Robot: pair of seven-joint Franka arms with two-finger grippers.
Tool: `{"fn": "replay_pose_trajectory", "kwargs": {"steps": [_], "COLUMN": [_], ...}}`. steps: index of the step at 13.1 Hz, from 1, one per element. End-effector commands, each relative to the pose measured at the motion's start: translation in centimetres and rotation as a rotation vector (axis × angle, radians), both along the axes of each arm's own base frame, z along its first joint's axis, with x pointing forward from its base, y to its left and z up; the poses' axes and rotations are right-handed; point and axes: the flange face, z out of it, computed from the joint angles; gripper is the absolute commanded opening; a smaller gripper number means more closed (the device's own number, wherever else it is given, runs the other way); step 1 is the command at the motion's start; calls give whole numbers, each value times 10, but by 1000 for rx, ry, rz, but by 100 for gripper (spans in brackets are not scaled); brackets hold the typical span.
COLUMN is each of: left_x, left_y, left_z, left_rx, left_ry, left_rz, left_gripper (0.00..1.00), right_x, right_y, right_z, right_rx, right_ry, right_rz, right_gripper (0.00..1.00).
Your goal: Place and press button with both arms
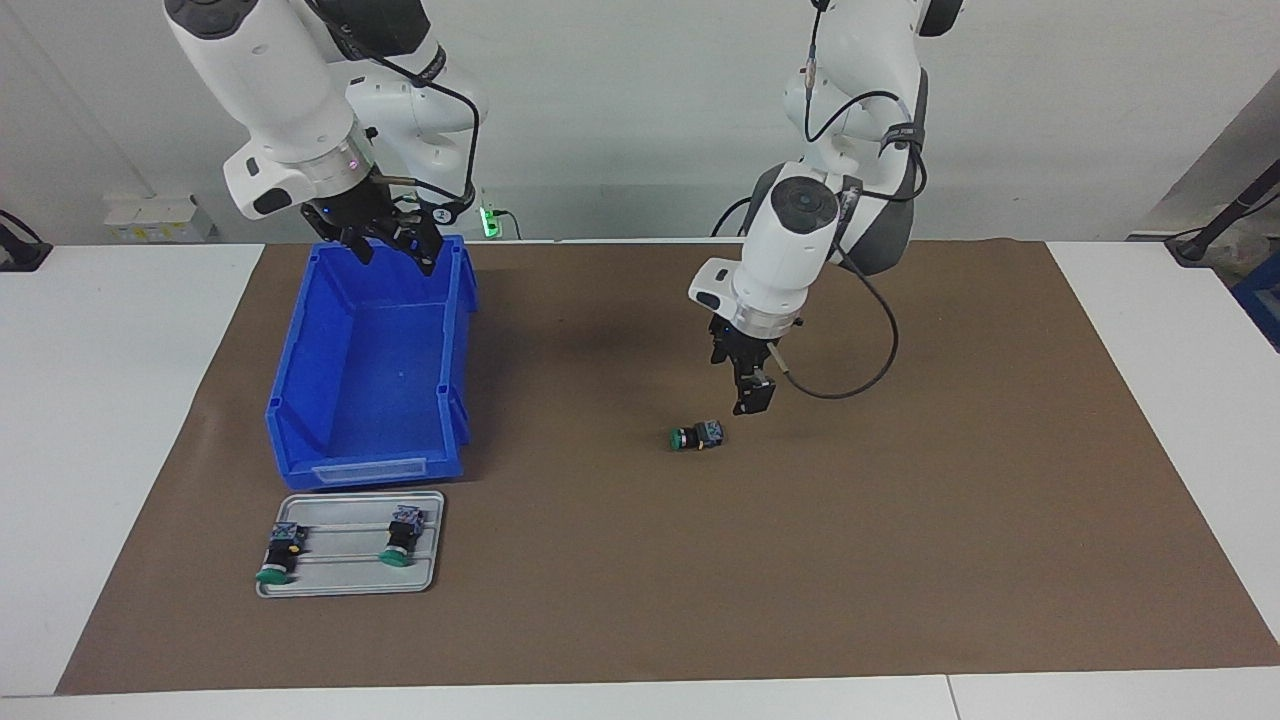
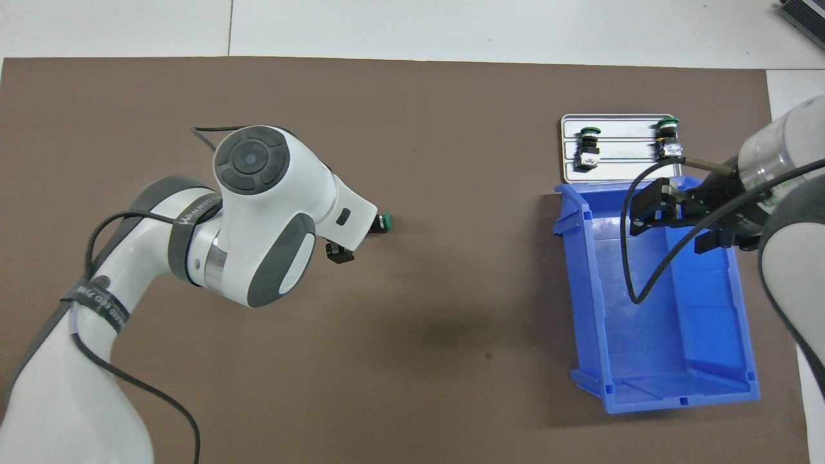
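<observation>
My left tool (image 1: 752,398) hung just above the button (image 1: 698,436), which lay on its side at frame centre on the bench (image 1: 900,560); the tool's fingers were wide open. My right tool (image 1: 385,240) waited, spread and empty, over the bin (image 1: 370,400). I judged a clean grasp needed the fingers straddling the black body.

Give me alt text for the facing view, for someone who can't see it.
The left gripper hangs just above a green-capped push button lying on its side on the brown mat. The right gripper is over an empty blue plastic bin. Beside the bin, a grey metal tray holds two more buttons.
</observation>
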Motion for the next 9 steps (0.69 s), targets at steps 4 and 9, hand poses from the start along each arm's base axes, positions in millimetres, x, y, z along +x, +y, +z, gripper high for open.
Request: {"fn": "replay_pose_trajectory", "kwargs": {"steps": [4,9], "left_x": [14,11], "left_y": [-36,-43], "left_z": [-43,-71], "left_rx": [17,33], "left_ry": [-65,-58], "left_rz": [53,60], "left_gripper": [96,94], "right_x": [-5,14], "right_y": [-28,-41], "right_z": [-2,17], "right_rx": [-41,-33], "right_ry": [-81,-141], "right_rz": [53,25], "right_gripper": [87,90]}}
